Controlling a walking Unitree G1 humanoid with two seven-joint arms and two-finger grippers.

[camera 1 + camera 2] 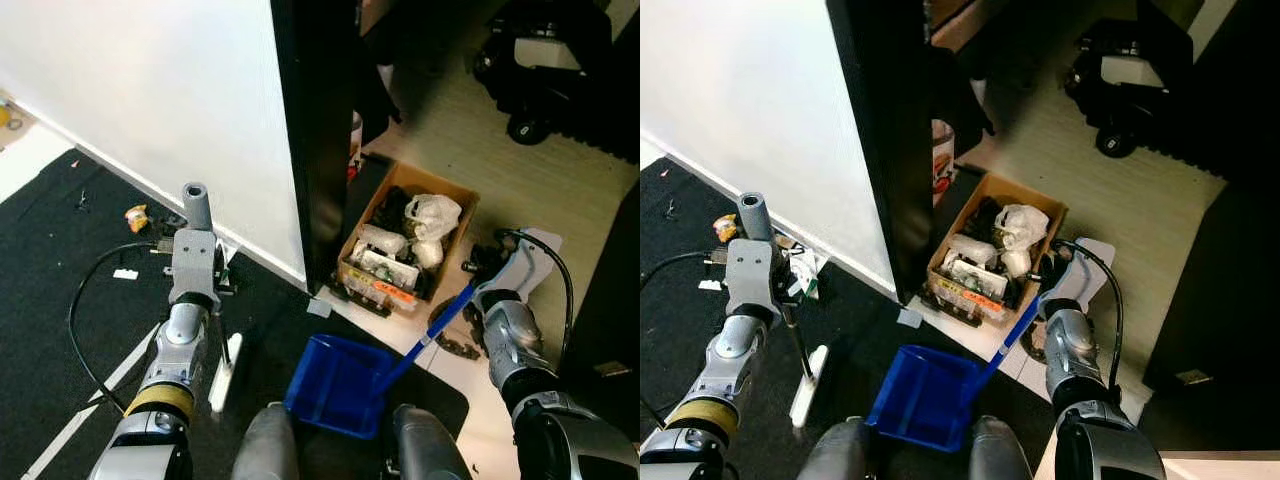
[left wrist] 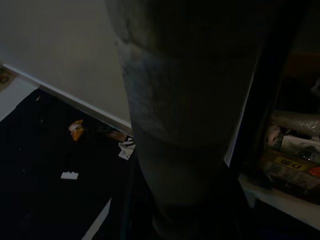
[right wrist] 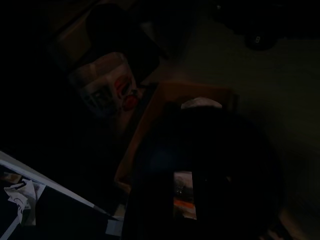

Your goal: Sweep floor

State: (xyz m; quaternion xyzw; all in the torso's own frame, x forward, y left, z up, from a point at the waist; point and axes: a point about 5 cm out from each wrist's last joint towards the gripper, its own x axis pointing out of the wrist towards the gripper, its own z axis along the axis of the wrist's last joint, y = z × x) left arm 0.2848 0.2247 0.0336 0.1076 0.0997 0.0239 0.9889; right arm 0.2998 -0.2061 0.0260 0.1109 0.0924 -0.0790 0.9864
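Black mat point(image 1: 60, 300): biggest thing here, 1 of it, laid on the floor up to the white wall point(image 1: 150, 80); the litter sits on it near the skirting.
Cardboard box point(image 1: 405, 245): 1, full of bags & odds, beside the dark upright panel point(image 1: 315, 130). Not mine to sweep; I steer clear of it.
Dustpan point(image 1: 335, 385): 1, blue, mouth resting on the mat just in front of my knees, its long blue handle point(image 1: 440, 325) running up to my right pincer point(image 1: 478, 290). The handle ends at that pincer so I judge it's gripped, but I can't tell how the fingers sit.
Broom point(image 1: 800, 350): 1, thin dark stick w/ a pale head point(image 1: 225, 375) on the mat, left of the pan & apart from it. Grey handle top point(image 1: 195, 205) stands up from my left pincer point(image 1: 195, 275), which is clamped round the handle.
Step in hand, I judge: drag the scraps toward the pan. To do it well: reach the head out past the scraps by the wall, keep it flat on the mat, pull in short strokes toward the pan mouth, hold the pan lip pressed down so bits don't slip under.
Risk: my left arm's own black cable point(image 1: 85, 300), looping above the mat, could snag the head.
Litter count, as far as I can see: 1 orange scrap point(image 1: 136, 216), 1 small white piece point(image 1: 125, 273), 1 crumpled printed paper point(image 1: 805, 270) at the skirting, 1 pale square point(image 1: 318, 307) at the panel's foot. Finer specks too small to count.
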